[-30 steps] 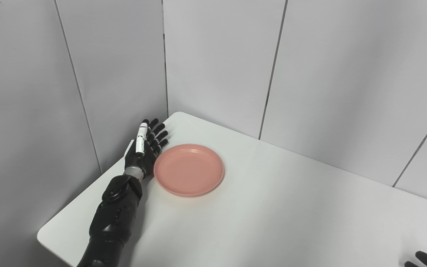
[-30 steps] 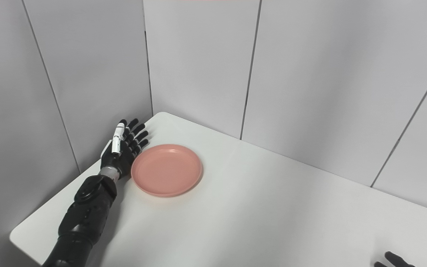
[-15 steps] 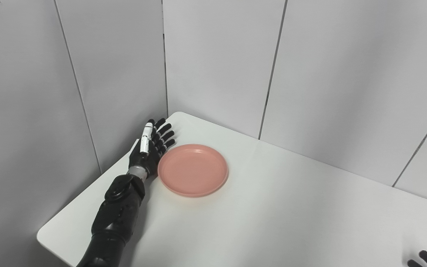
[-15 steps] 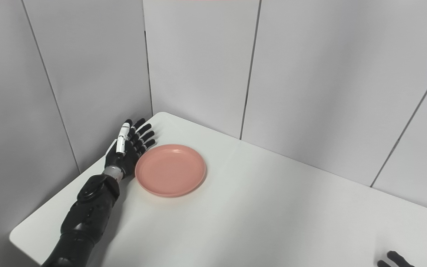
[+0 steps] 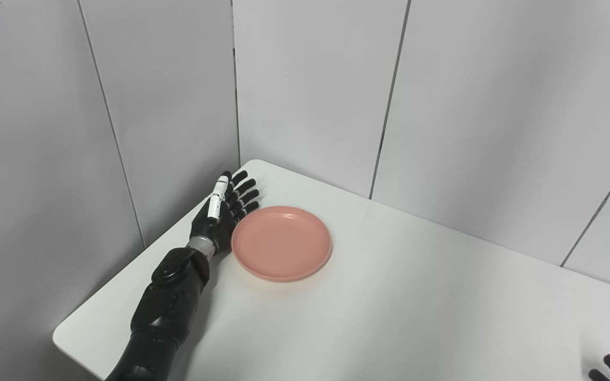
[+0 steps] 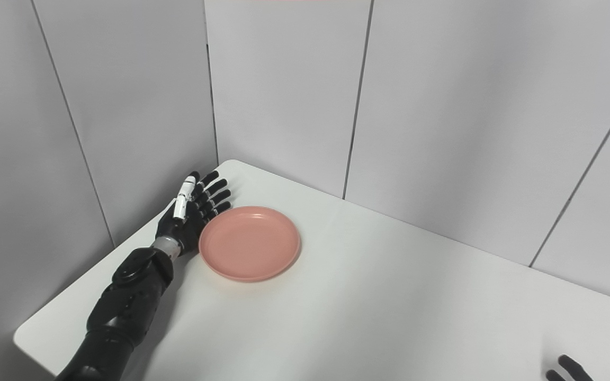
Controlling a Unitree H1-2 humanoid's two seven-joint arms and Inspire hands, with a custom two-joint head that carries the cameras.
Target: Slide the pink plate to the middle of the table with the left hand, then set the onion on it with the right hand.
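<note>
- At the near right corner, only a few dark fingertips of the right robot hand (image 5: 609,366) poke into view; whether it is released or clenched cannot be told, and nothing is seen in it.
- The white table (image 5: 389,307) is bare across its near and middle stretch, so nothing blocks the path toward the centre.
- The left arm runs in along the near left edge, and the left robot hand (image 5: 220,214) stands edge-on with its fingers straight and spread, grasping nothing, its palm side touching the left rim of the pink plate (image 5: 281,242).
- The pink plate lies flat and empty on the far left part of the table, near the corner and well apart from the middle, so the slide looks only just begun and most of the push is left.
- No onion shows in either view, so that step is not yet started.
- Beyond the table stand the grey wall panels (image 5: 310,95), close behind the left robot hand.
</note>
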